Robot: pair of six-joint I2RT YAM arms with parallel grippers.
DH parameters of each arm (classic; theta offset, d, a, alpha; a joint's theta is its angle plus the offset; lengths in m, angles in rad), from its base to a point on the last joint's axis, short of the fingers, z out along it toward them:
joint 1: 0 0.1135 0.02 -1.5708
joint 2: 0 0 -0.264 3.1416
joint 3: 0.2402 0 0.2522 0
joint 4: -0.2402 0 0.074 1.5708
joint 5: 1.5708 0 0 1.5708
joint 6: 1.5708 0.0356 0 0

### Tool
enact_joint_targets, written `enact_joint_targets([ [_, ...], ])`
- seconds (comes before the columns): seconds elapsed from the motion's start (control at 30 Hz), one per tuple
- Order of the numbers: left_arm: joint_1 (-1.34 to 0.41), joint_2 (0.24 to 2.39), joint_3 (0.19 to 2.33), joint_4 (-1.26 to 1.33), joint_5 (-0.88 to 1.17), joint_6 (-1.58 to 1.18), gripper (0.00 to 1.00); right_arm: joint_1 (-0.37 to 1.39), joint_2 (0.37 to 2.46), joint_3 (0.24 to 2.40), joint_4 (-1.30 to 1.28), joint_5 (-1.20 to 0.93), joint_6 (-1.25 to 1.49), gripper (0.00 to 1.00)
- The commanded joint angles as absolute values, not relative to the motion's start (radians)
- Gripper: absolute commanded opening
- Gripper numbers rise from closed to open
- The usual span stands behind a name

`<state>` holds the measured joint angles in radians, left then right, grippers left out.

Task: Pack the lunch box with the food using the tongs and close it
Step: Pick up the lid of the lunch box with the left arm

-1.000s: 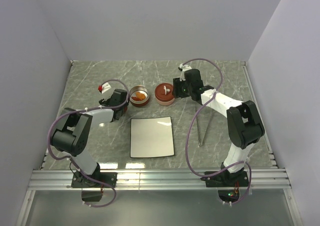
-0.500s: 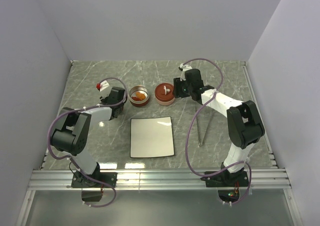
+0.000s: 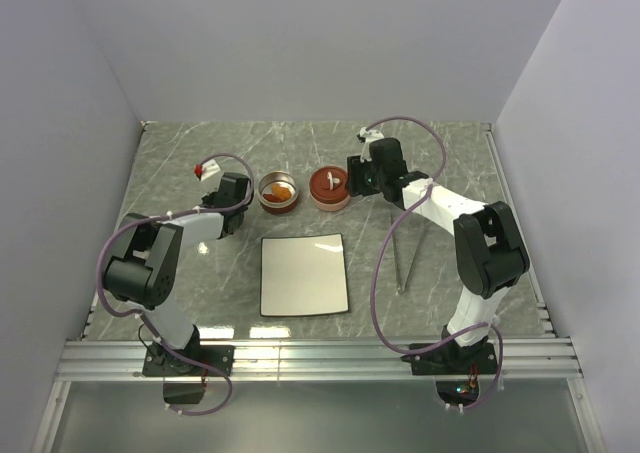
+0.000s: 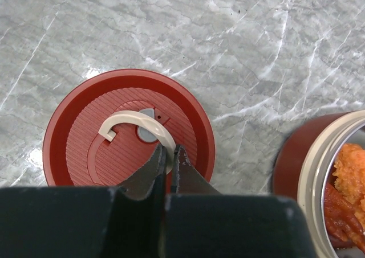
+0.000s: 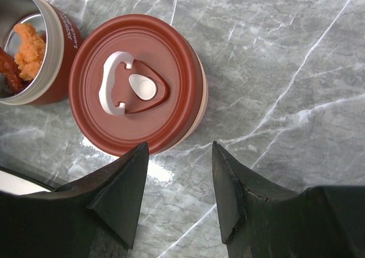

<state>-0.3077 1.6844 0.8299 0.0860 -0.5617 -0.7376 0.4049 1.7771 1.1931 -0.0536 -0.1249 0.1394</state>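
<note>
The grey marble table bore the white plate nearest you, the tongs lying just right of it. Beyond, your left gripper was clamped on the white handle of the loose lid; the step called for a straight lift, then seating it squarely on the open tin holding the food. Your right gripper gaped just right of the closed tin

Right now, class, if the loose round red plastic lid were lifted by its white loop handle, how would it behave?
The loose round red plastic lid looks thin, so probably light and stiff. Its white loop handle looks hinged, so the lid might swing when lifted. Pushed, it may slide on the glossy grey marbled table.
</note>
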Motion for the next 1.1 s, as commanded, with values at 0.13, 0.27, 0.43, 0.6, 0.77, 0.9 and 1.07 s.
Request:
enact_joint_targets([
  [0.13, -0.311, 1.628, 0.818, 0.158, -0.523, -0.637, 0.0, 0.396, 1.792, 1.233, -0.048, -0.121, 0.132, 0.56],
  [0.27, -0.311, 1.577, 0.769, 0.228, -0.441, -0.572, 0.0, 0.396, 1.787, 1.233, -0.052, -0.115, 0.135, 0.56],
  [0.43, -0.311, 1.534, 0.729, 0.291, -0.358, -0.526, 0.0, 0.394, 1.779, 1.232, -0.057, -0.106, 0.137, 0.56],
  [0.6, -0.311, 1.464, 0.67, 0.366, -0.287, -0.486, 0.0, 0.396, 1.776, 1.232, -0.063, -0.1, 0.141, 0.56],
  [0.77, -0.311, 1.399, 0.62, 0.417, -0.278, -0.477, 0.0, 0.396, 1.775, 1.23, -0.072, -0.097, 0.144, 0.55],
  [0.9, -0.311, 1.355, 0.58, 0.469, -0.279, -0.471, 0.0, 0.396, 1.772, 1.232, -0.074, -0.092, 0.146, 0.55],
  [1.07, -0.313, 1.27, 0.506, 0.595, -0.218, -0.454, 0.0, 0.396, 1.764, 1.232, -0.077, -0.086, 0.146, 0.55],
])
